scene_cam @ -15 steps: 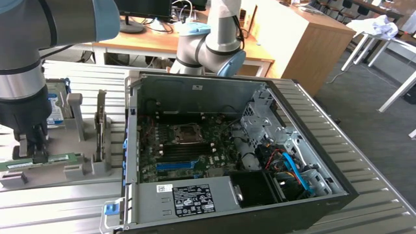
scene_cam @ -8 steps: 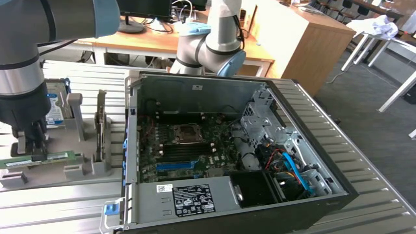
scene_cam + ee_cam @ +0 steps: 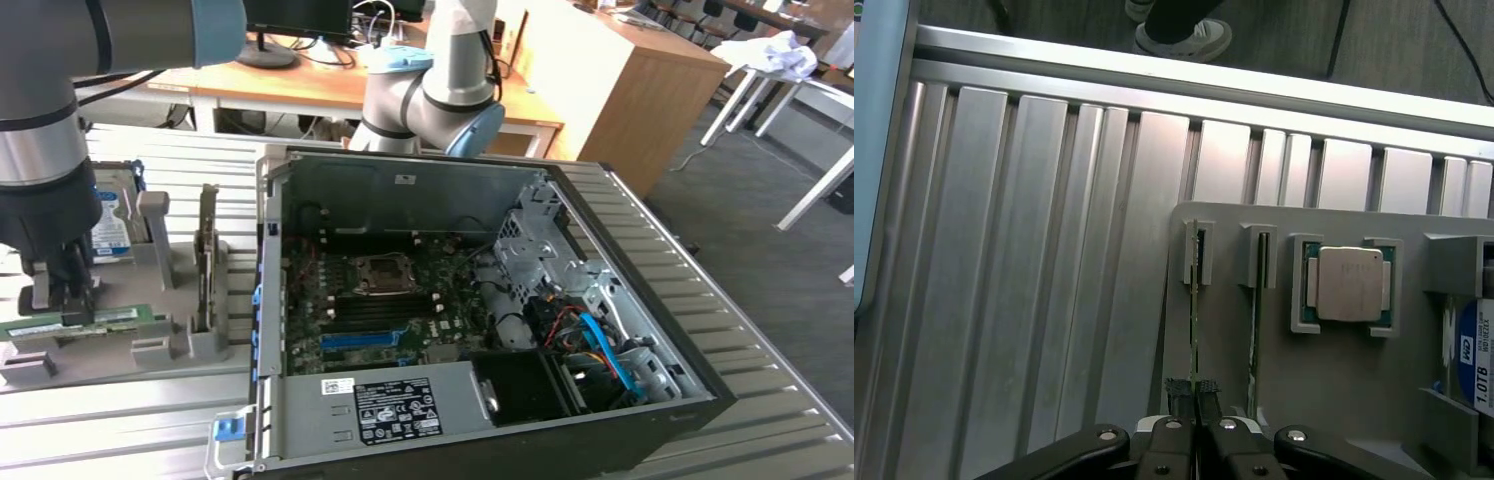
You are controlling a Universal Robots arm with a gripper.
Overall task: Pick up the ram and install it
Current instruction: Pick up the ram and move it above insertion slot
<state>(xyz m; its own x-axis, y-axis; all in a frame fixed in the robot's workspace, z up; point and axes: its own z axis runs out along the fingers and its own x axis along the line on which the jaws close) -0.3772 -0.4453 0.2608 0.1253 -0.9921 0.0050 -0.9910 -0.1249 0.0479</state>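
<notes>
Pick-up step, judged to be in hand: the gripper (image 3: 60, 290), at the lower left of the exterior view, is pressing its fingers (image 3: 1176, 445) together on the upper edge of the ram (image 3: 1195, 300). The ram is held on edge above the grey parts holder (image 3: 160, 350) on the slatted desk (image 3: 1034, 250), beside the open computer case (image 3: 467, 300). With the stick seemingly already lifted, the next move is calling for a carry to the open case, sparing the thin board any bending.
</notes>
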